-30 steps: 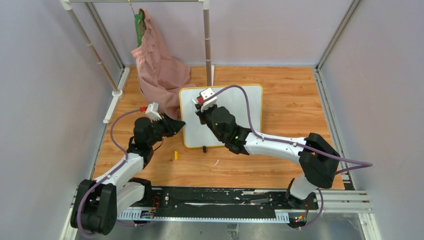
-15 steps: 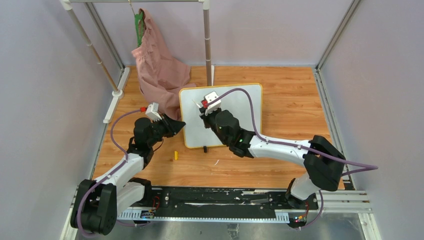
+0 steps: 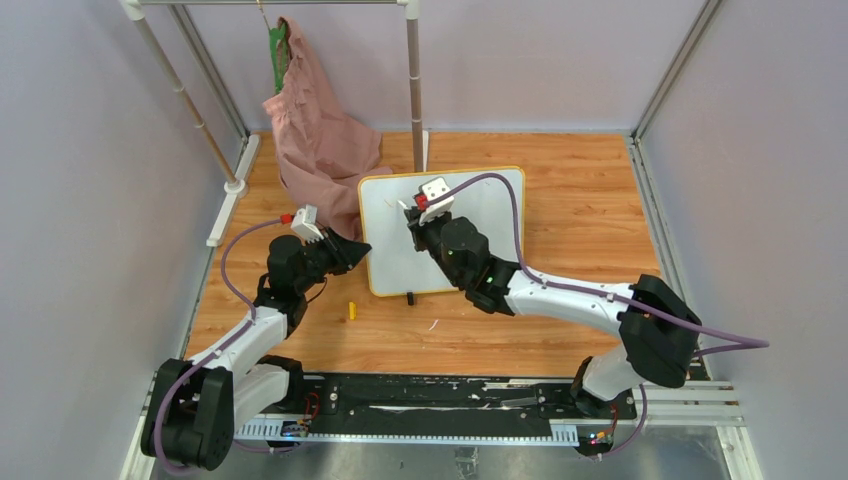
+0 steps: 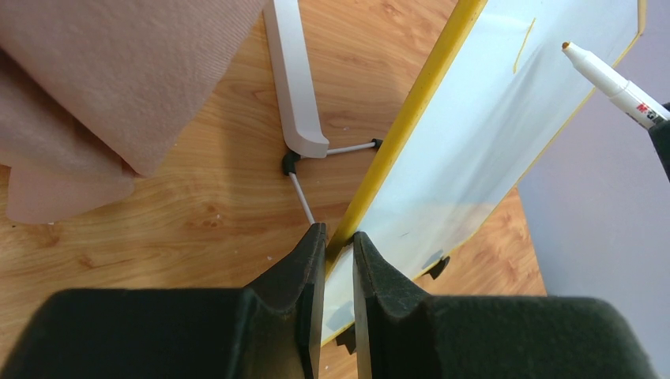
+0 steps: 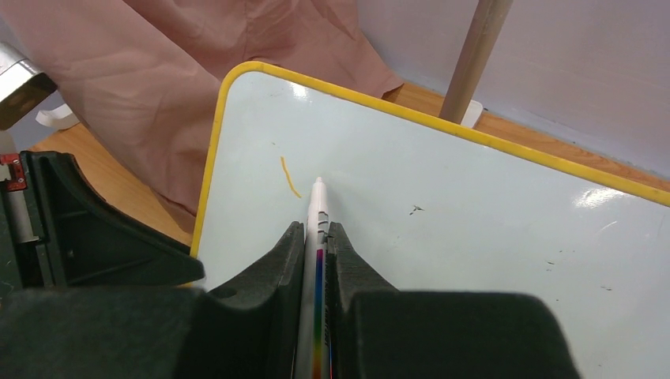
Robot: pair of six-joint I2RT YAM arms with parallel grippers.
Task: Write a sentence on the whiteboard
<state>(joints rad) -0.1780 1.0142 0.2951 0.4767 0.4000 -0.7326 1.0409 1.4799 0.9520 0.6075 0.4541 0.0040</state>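
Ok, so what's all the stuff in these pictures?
whiteboard: one, white with yellow frame, propped up mid-table
orange stroke: one, orange, near the board's top corner
marker: one, white, pointing at the board
cloth: one, pink, hanging from the rack
hanger: one, green, above the cloth
rack: one, pale poles, behind the board
small yellow piece: one, yellow, on the table before the board
table: one, brown wood, under everything
left gripper: one, black, clamped on the board's edge
right gripper: one, black, holding the marker

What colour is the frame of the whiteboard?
Yellow. The whiteboard's frame shows best in the right wrist view.
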